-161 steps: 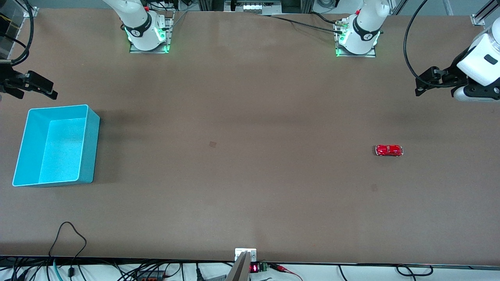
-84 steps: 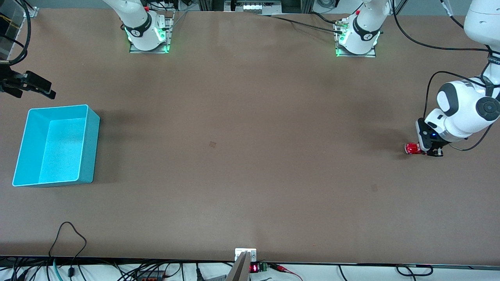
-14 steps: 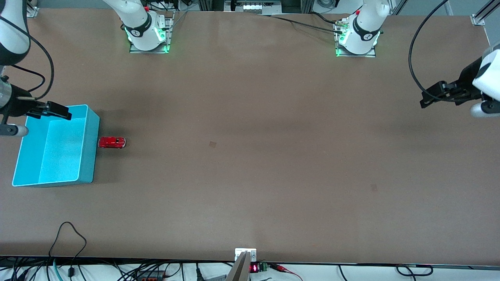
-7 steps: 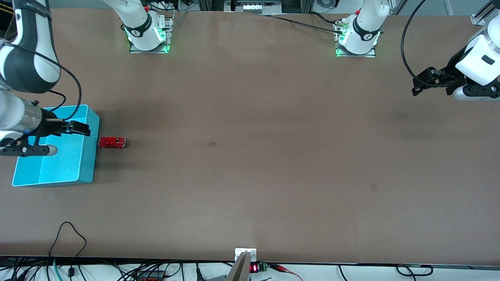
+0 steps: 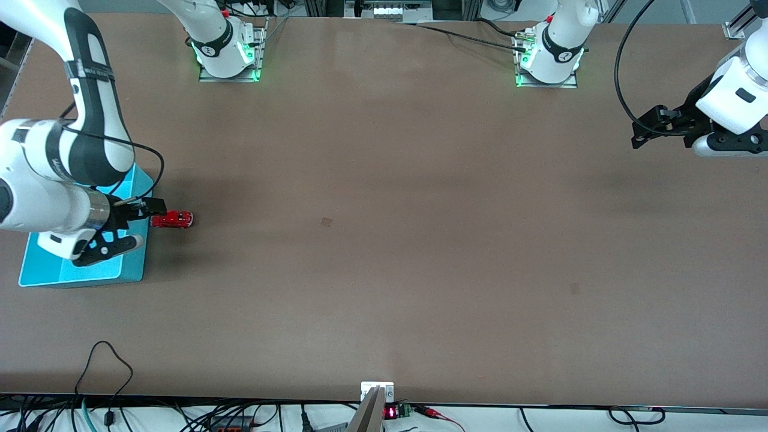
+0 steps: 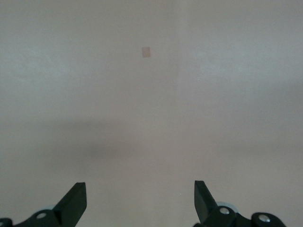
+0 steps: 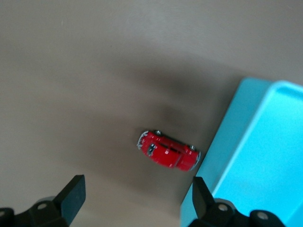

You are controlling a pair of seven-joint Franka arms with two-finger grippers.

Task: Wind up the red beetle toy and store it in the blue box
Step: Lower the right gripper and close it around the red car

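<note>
Your inventory, as it stands:

1. Tabletop [image 5: 384,240]: a wide, flat, matte brown surface; it carries every item below.
2. Blue box [image 5: 135,264]: a light cyan-blue rectangular plastic bin with thin walls and rounded corners, standing at the right arm's end of the tabletop. You see it partly covered by the right arm.
3. Red beetle toy [image 5: 173,219]: a tiny glossy red toy car with a rounded body, on its wheels, one end against the box's outer wall on the side toward the left arm's end.
4. Two white arm bases on metal plates, lit green.
</note>
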